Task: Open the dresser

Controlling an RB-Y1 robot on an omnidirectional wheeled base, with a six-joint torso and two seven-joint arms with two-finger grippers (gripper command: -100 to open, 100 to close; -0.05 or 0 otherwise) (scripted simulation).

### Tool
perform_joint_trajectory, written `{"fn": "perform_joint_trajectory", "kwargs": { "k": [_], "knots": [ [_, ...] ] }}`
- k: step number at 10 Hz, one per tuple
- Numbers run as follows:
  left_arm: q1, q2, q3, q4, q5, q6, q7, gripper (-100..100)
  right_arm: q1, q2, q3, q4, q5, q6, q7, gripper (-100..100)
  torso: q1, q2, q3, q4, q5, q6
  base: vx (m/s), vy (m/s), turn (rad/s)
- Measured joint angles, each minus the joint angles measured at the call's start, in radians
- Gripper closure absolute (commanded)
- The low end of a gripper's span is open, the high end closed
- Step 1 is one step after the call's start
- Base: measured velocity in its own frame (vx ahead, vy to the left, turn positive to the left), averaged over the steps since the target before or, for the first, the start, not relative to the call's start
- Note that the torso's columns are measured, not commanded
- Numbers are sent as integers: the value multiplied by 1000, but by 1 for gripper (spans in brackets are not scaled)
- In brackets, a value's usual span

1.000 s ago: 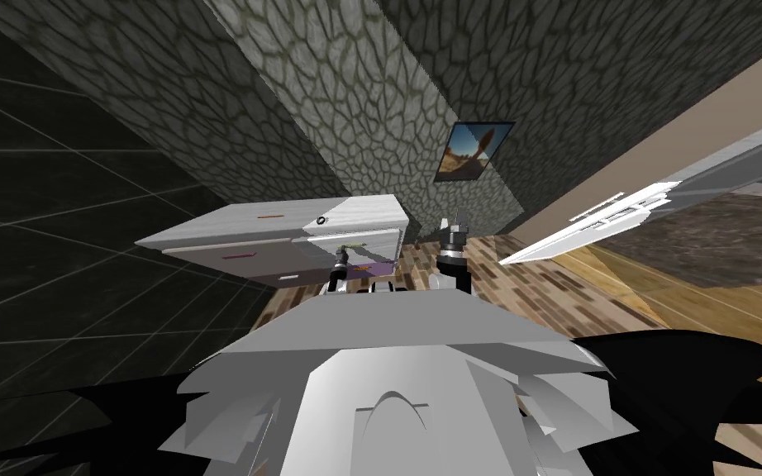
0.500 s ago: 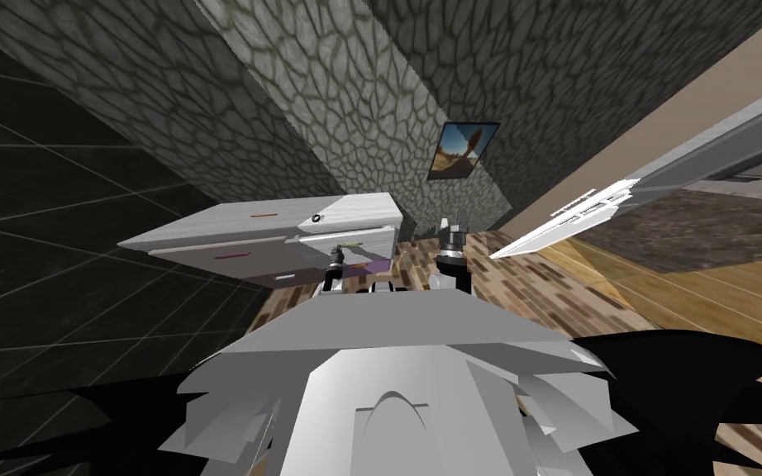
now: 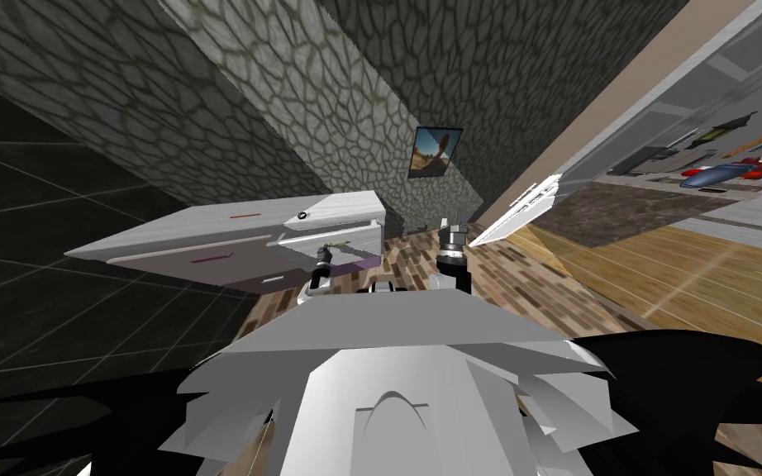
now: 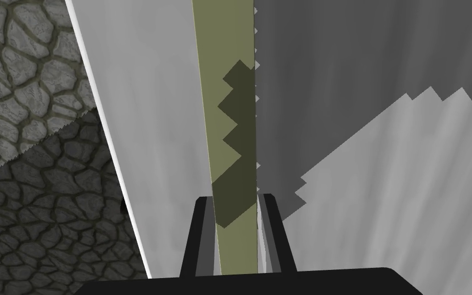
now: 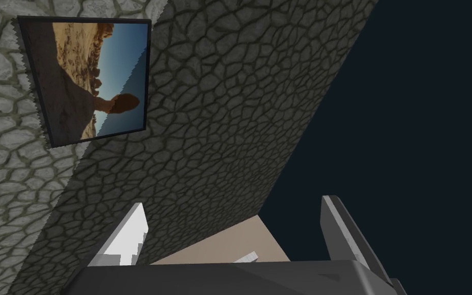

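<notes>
Your dresser point(image 3: 206, 231) sits left of centre in the head view, a pale grey block lying on a slant in front of the stone wall point(image 3: 305, 99). The brick-patterned floor point(image 3: 487, 289) spreads to its right. A small dark ring point(image 3: 301, 216) rests on the dresser's top, near the right end. Just below that ring a drawer point(image 3: 346, 231) appears to stand a little proud of the rest of the front.

Your left end effector point(image 3: 324, 253) is at that drawer, just left of the frame's centre. In the left wrist view its two fingers point(image 4: 207, 230) are drawn in close and press the sides of an olive bar handle point(image 4: 227, 118). The handle runs straight out from between them, partly in jagged shadow. A pale panel point(image 4: 148, 128) lies along one side of the handle, and a grey face point(image 4: 383, 194), half shaded, lies along the other.

Your right end effector point(image 3: 454, 225) stands right of centre in the head view, pointing up the frame and well apart from the dresser. Its fingers are spread wide in the right wrist view and hold nothing.
</notes>
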Motion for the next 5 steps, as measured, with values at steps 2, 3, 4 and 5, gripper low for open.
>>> {"fn": "perform_joint_trajectory", "kwargs": {
  "k": [2,3,4,5],
  "knots": [
    [5,4,3,-4,2,3,4,100,0,0,0,0,0,0,0,0,5,3,2,0,1,-2,-158,-32,26],
    [8,4,2,-8,1,2,6,100,0,0,0,0,0,0,0,0,5,5,3,0,2,-3,-159,-62,14],
    [14,4,0,-14,0,3,6,100,0,0,0,0,0,0,0,0,3,3,2,0,1,-2,-158,-46,20],
    [19,4,-3,-19,0,4,9,100,0,0,0,0,0,0,0,0,3,1,1,0,0,-1,-78,-14,10]
  ]
}}
